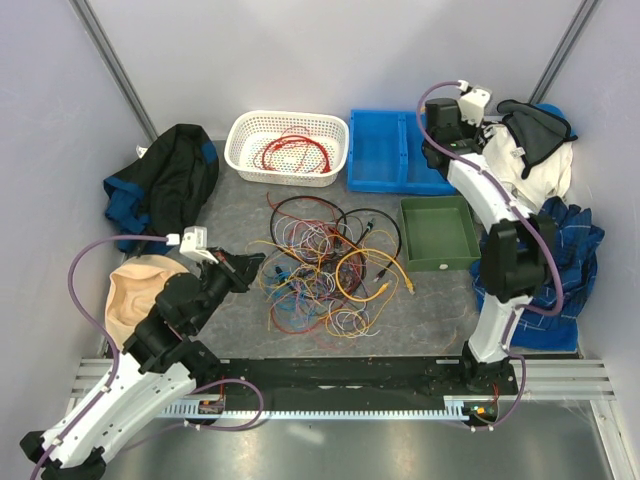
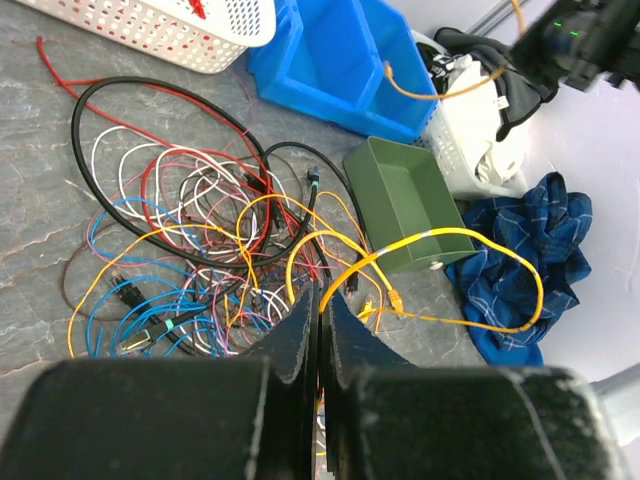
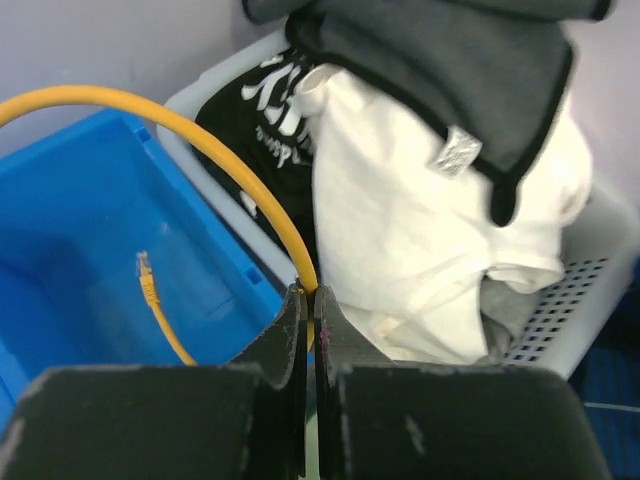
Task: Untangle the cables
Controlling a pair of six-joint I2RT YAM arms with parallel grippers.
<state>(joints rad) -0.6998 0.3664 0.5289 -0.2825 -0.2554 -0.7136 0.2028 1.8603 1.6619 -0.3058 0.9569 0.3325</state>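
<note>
The thin yellow cable [image 3: 200,140], likely light and limp, is pinched mid-loop by the right gripper [image 3: 308,292], while the left gripper [image 2: 320,295] is closed beside the coloured wire tangle [image 1: 310,270].

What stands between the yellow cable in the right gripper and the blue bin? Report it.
Nothing visible. The right gripper is shut on the yellow cable, whose plug end hangs over the blue bin's open inside.
</note>
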